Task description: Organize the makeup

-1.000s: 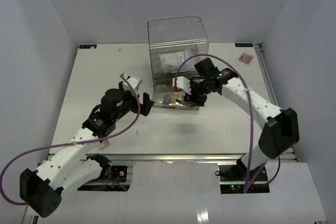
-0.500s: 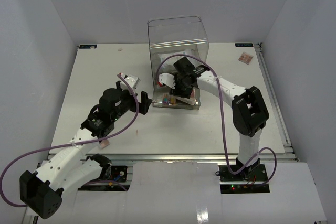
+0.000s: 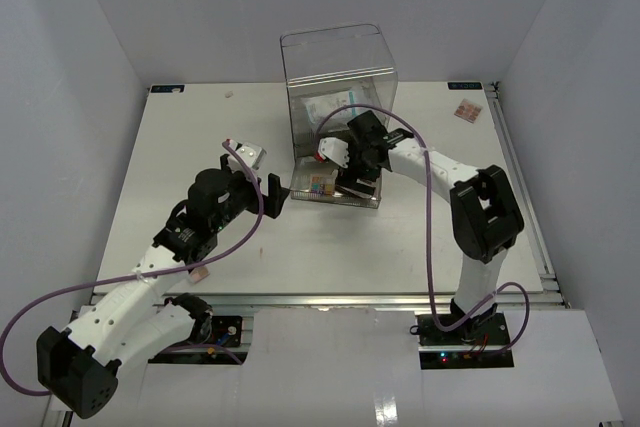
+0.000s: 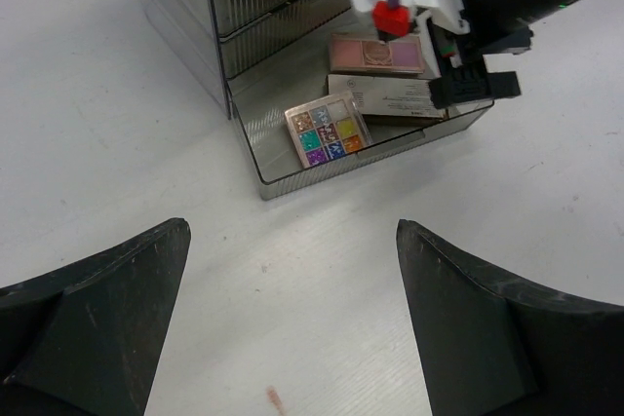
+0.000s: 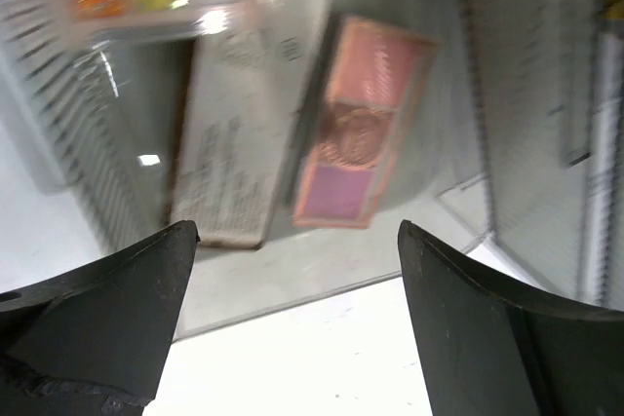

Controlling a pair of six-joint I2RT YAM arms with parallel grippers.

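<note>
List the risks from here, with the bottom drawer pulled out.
1. The pink palette lies right against the white box. If it is propped on the box's edge, it may jam the drawer on closing.
2. The right arm's jaws hang open just above the drawer. A careless lift might clip its wall.

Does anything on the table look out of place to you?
Yes: a small pink item lies alone near the far right corner of the table, apart from the palettes gathered in the open drawer.
</note>
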